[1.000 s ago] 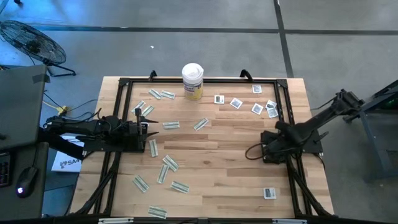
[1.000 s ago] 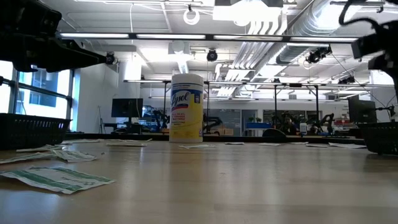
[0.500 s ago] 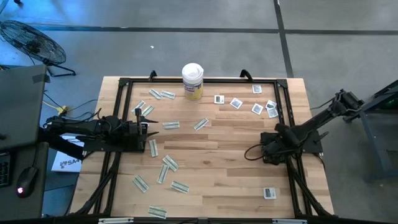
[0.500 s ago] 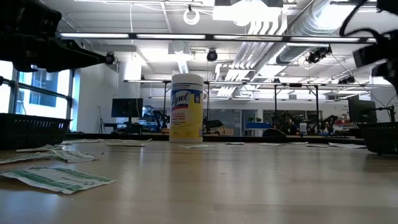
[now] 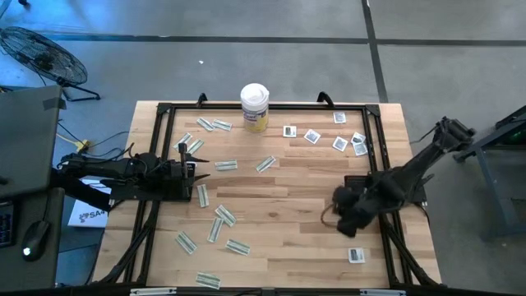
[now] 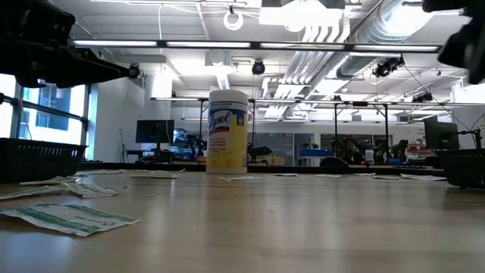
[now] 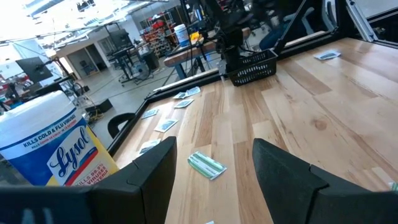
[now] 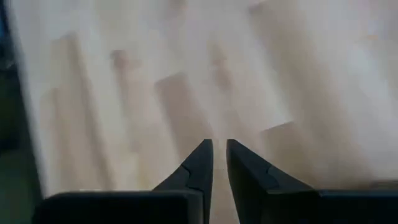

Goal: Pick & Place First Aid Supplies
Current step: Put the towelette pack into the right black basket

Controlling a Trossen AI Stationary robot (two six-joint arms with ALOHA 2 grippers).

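Two arms frame your tabletop [image 5: 288, 197] from above. Your left end effector [image 5: 200, 164] rests at the left side, fingers spread and empty, near the green-white strips [image 5: 224, 215] scattered over the left half. Your right end effector [image 5: 340, 215] hangs above bare wood at the right side, with one white square [image 5: 356, 256] lying just beyond it toward the near edge. More squares [image 5: 339, 143] sit in the far right corner, and the canister [image 5: 255, 107] stands at the far edge.

At table level, you see the canister [image 6: 227, 131] upright in the middle, strips [image 6: 68, 218] lying flat at the left, and a dark basket [image 6: 464, 167] at the right edge.

Your left wrist view shows both fingers [image 7: 283, 180] parted, holding nothing, with a strip [image 7: 206, 165] on the wood between them farther off, the canister [image 7: 53, 149] to one side, and a basket [image 7: 252, 65] beyond.

Your right wrist view shows blurred wood, and the fingers [image 8: 199, 165] nearly together with a thin gap, gripping nothing.
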